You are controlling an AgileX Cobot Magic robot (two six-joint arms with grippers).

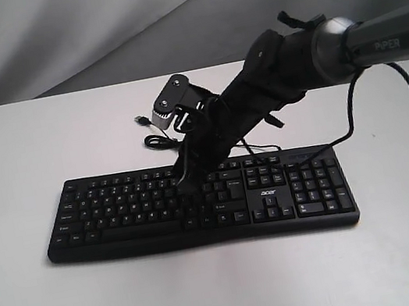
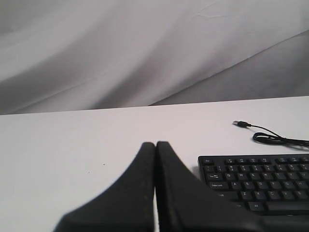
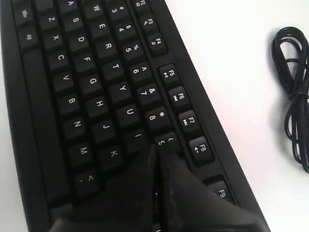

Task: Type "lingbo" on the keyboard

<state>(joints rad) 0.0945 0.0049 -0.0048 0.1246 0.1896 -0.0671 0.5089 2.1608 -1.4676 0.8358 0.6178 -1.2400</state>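
The black keyboard (image 1: 136,216) lies across the white table, with its number pad at the right and a white logo. My right gripper (image 1: 186,189) reaches in from the right and points down onto the keys. In the right wrist view this gripper (image 3: 158,147) is shut, with its tips beside the I key (image 3: 138,137) and the 9 key (image 3: 167,140), and it hides the keys under it. My left gripper (image 2: 155,143) is shut on nothing and hovers over bare table, left of the keyboard (image 2: 260,180). The left gripper does not show in the exterior view.
The keyboard's thin black cable (image 1: 158,139) lies coiled behind it, its USB plug (image 2: 240,123) loose on the table. The same coil (image 3: 292,92) shows beyond the function row in the right wrist view. A grey cloth backdrop (image 1: 88,31) hangs behind the white table (image 1: 213,294).
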